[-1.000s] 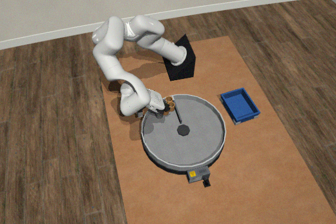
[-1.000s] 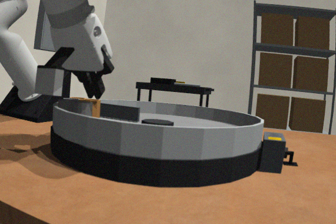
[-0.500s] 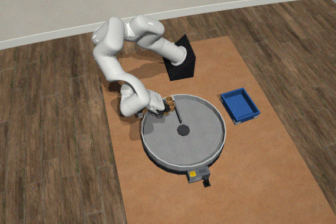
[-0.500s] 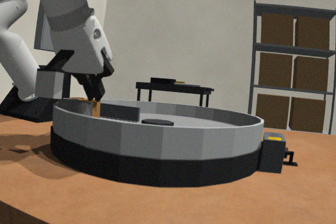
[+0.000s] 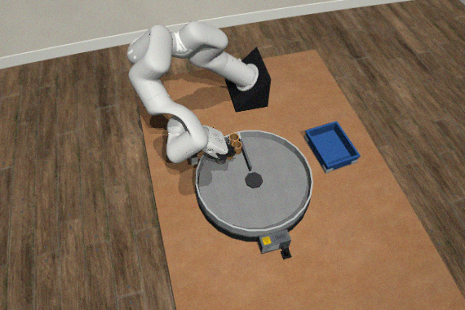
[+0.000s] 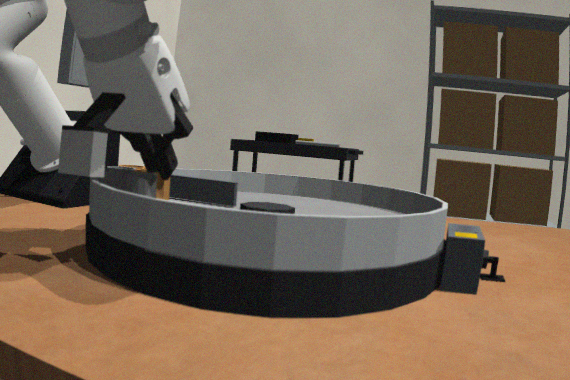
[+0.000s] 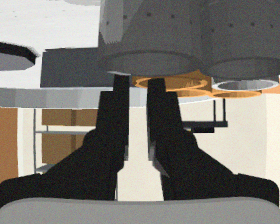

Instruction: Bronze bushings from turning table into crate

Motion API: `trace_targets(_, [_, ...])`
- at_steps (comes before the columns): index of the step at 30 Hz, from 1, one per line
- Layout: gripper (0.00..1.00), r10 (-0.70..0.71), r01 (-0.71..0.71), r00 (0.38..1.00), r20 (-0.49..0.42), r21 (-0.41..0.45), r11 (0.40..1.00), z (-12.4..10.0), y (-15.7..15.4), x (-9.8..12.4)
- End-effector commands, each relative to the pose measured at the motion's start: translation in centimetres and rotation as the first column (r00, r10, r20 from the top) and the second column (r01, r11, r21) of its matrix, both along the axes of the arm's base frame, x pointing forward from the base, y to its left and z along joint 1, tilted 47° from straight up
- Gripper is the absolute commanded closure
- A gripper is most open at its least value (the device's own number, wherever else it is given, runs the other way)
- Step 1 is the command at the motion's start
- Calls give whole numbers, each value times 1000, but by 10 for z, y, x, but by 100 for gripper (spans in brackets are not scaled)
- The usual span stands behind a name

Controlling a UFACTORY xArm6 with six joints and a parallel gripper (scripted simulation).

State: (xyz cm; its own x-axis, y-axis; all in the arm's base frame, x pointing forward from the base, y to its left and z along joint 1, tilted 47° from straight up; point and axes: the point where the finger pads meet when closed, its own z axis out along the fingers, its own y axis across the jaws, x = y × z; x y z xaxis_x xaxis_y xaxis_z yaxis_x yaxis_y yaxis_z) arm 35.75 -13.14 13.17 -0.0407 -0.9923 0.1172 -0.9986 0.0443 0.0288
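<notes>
Over the near-left rim of the turning table [image 5: 261, 205] [image 6: 300, 242] [image 7: 66, 97], as the exterior camera gives it to me, I have the gripper [image 5: 231, 150] [image 6: 167, 172] [image 7: 138, 87] angled downward. Its black fingers stand almost together, a narrow gap between them, and they have hold of nothing.

The bronze bushings [image 5: 236, 146] [image 6: 163, 190] [image 7: 171, 82] are on the turning table, bunched close by the fingertips; my wrist view gives me three bronze rims, partly covered by nearer pieces. Grey steel bushings [image 5: 227, 140] [image 7: 151, 40] are in the same bunch, two of them looming large at the top of the wrist view, with a third pale rim beside the bronze ones. From above, the arm and fingers cover part of the group, so I can't give a full count.

Just beside the bunch runs a dark divider [image 5: 246, 157] [image 6: 205, 191] [image 7: 71, 67], reaching inward toward the dark hub [image 5: 254, 180] [image 6: 267, 208] [image 7: 11, 57]. Apart from the turning table, the blue crate [image 5: 332, 144] sits on the wood-coloured top [image 5: 318, 226] [image 6: 250, 342], over on the side away from the gripper. The arm [image 5: 155, 87] [image 6: 30, 87] reaches round from its black pedestal [image 5: 261, 95] [image 6: 35, 187]. A grey box with a yellow label [image 5: 274, 241] [image 6: 462, 262] adjoins the turning table's outer wall.
</notes>
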Motion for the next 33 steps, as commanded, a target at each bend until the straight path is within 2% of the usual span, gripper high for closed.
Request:
trace_targets(1, [90, 1, -1, 1000, 2, 0, 1000, 1, 0, 1])
trace_targets(2, [100, 1, -1, 1000, 2, 0, 1000, 1, 0, 1])
trace_targets(33, [100, 1, -1, 1000, 2, 0, 1000, 1, 0, 1])
